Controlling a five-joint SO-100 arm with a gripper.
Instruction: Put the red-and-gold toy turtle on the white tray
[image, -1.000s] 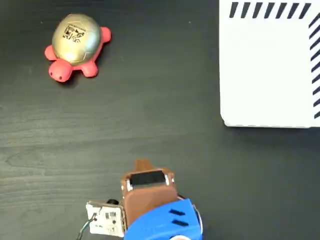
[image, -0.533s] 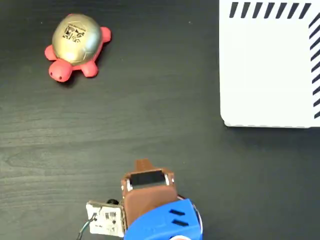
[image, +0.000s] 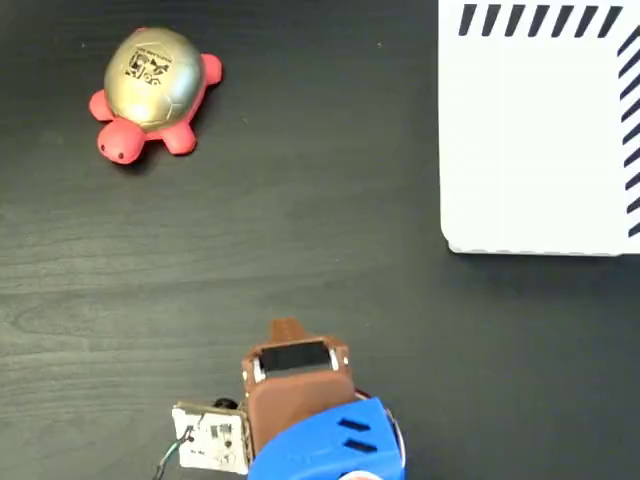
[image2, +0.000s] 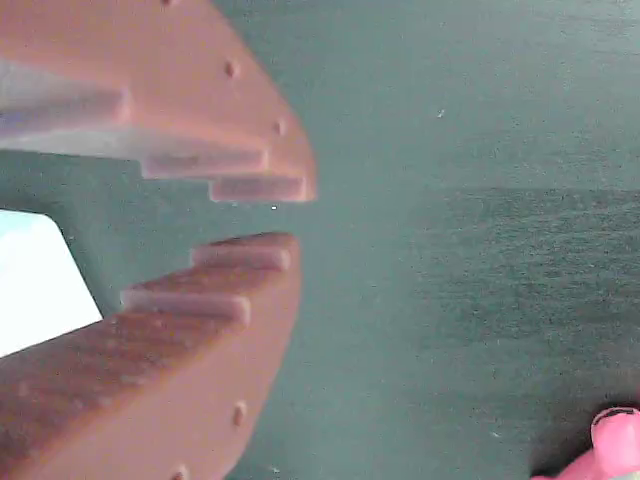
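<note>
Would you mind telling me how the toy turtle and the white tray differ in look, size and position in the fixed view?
The red-and-gold toy turtle is small, rounded and domed; the white tray is far larger, flat and rectangular. The turtle is coral-red with a gold shell bearing a black mark; the tray is white with dark diagonal stripes along its edges. The turtle sits upper left, the tray upper right, partly out of frame. Both rest on the dark table, away from the gripper.

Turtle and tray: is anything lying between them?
No. In the fixed view only bare dark table lies between the turtle and the tray.
</note>
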